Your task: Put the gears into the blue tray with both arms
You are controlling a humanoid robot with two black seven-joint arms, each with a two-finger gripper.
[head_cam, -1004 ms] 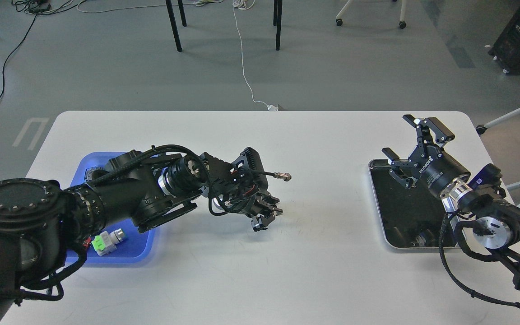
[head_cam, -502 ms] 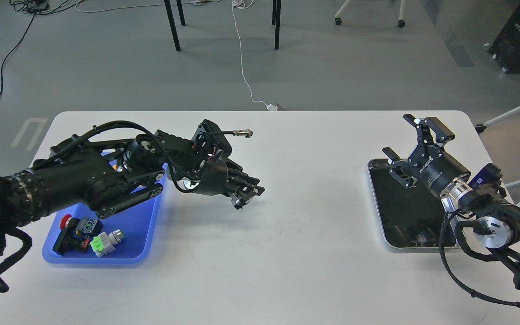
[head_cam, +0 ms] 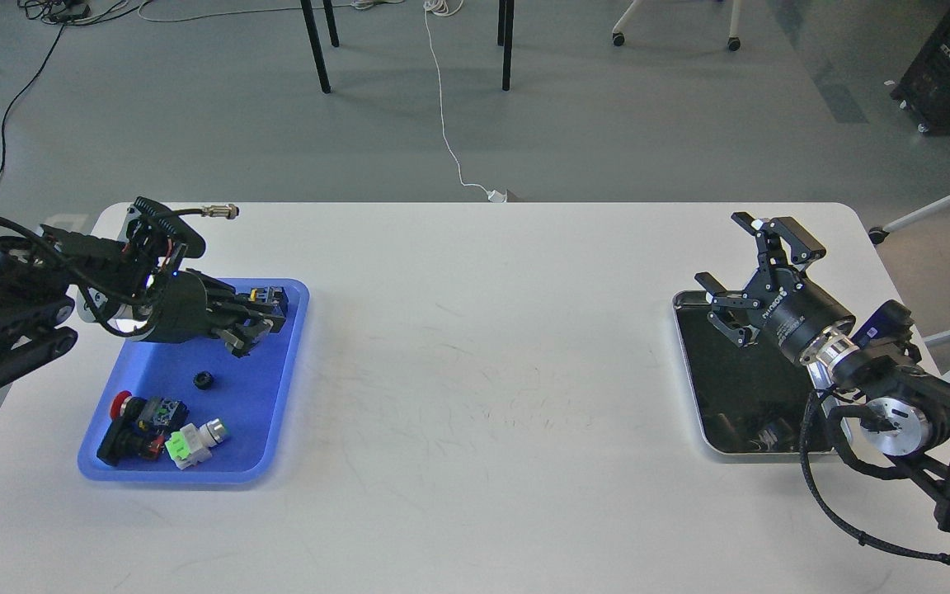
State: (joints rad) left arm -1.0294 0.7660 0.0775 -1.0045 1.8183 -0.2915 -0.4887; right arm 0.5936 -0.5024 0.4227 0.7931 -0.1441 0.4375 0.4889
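Head view shows one small black toothed gear (head_cam: 204, 380) lying loose in the shallow bright-blue plastic tray (head_cam: 277, 396) at left, the left gripper (head_cam: 246, 340) above it, closed or nearly so, whether on anything unclear, the right gripper (head_cam: 751, 276) spread empty over the silver metal tray (head_cam: 689, 388), so whether setting a gear down in the blue tray or fetching another comes next is unclear.

We have a single view, taken from our own head, looking forward and steeply down. It takes in the whole white tabletop (head_cam: 475, 371) at middling range, with grey floor (head_cam: 195, 124) and chair legs (head_cam: 318, 49) beyond its far edge. Our left arm (head_cam: 5, 305) enters from the left border, our right arm (head_cam: 912, 412) from the lower right corner. No second view shares the scene.
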